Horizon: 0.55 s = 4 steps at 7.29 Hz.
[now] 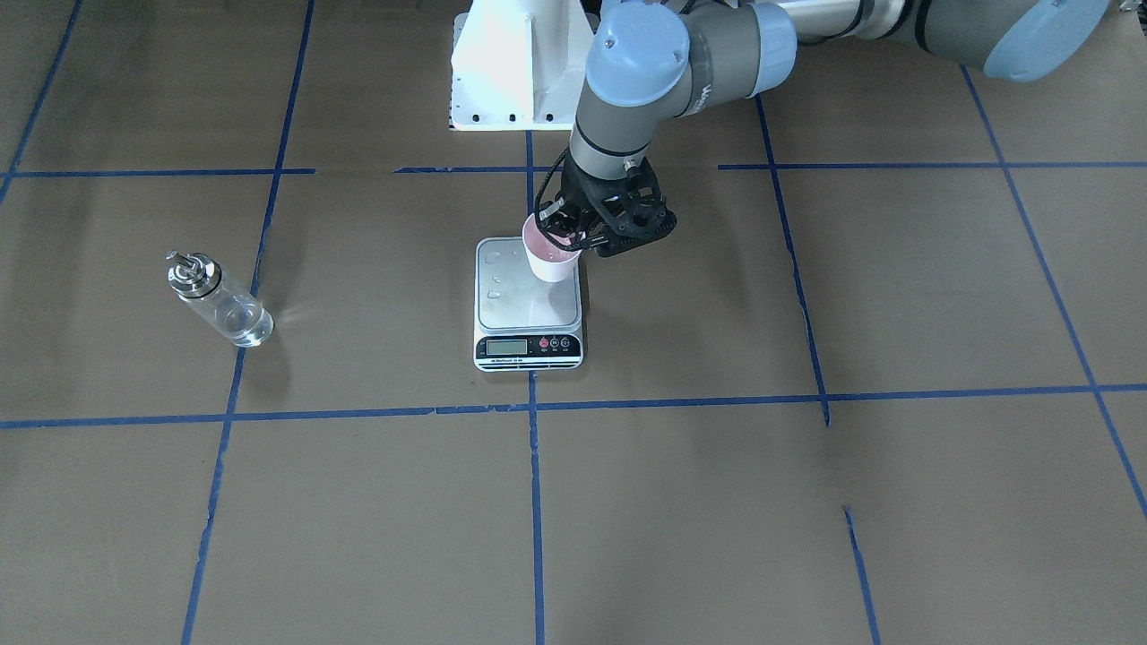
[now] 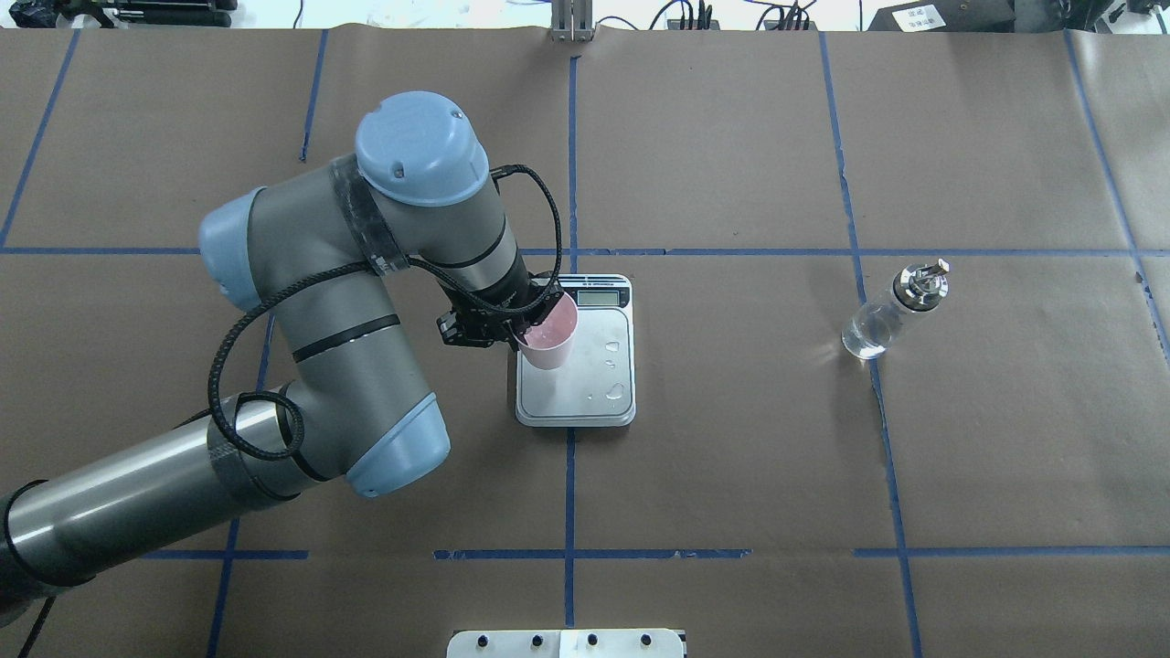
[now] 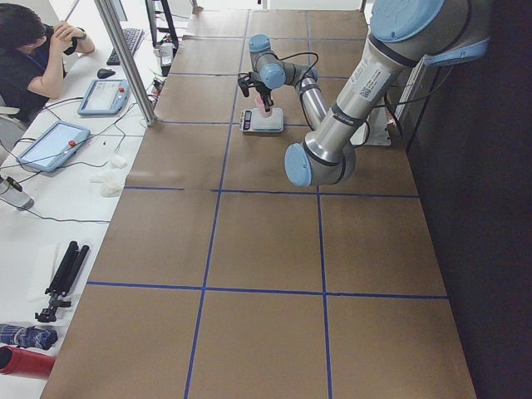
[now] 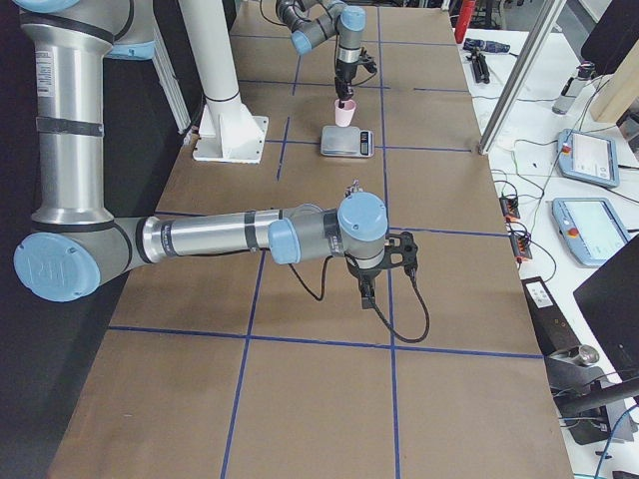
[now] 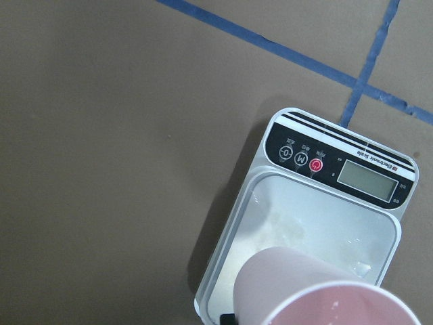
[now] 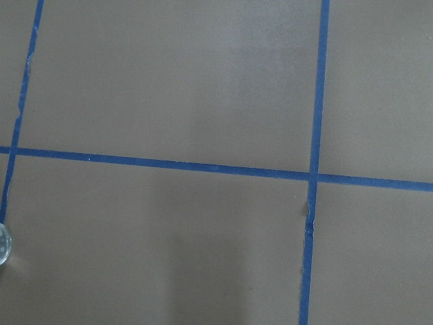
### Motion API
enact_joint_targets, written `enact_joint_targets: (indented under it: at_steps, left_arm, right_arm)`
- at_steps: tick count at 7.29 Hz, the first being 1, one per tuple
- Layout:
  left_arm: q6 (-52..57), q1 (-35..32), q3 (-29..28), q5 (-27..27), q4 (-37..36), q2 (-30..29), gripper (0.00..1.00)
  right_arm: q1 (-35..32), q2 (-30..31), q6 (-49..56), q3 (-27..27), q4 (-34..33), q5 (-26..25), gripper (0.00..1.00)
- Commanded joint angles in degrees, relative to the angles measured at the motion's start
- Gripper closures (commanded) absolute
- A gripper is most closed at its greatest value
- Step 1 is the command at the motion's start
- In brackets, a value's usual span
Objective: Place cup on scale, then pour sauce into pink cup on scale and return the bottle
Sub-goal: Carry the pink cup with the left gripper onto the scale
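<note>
The pale pink cup (image 1: 551, 255) hangs tilted over one side of the scale's steel plate (image 1: 529, 300), with my left gripper (image 1: 573, 231) shut on its rim. Whether its base touches the plate I cannot tell. From overhead, the cup (image 2: 547, 336) covers the plate's upper left part on the scale (image 2: 585, 393). The left wrist view shows the cup (image 5: 318, 298) above the scale (image 5: 318, 217). The glass bottle (image 2: 891, 311) with its silver cap stands upright on the paper far to the right; its liquid is colourless. My right gripper (image 4: 364, 289) hovers over the table; I cannot tell its state.
A few water drops (image 2: 614, 391) lie on the scale's plate. Blue tape lines (image 1: 533, 408) grid the brown paper. A white base plate (image 1: 511, 72) stands at the robot's side. A person (image 3: 29, 58) sits at a side desk with tablets.
</note>
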State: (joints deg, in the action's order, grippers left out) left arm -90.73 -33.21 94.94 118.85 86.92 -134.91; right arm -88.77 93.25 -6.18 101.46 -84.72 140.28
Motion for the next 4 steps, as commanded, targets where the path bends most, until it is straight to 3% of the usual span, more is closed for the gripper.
enact_joint_targets:
  at_steps: [1,4]
  left_arm:
    - [-1.29,0.78,-3.70,-0.55,3.95,-1.05,1.00]
    - [-1.56,1.31,-7.48,-0.55,6.50,-2.64,1.00]
  right_arm:
    - [0.00,0.09,-0.33,0.66,-0.09,0.00,0.00]
    - [0.00,0.01,-0.42,0.84,0.00,0.08,0.00]
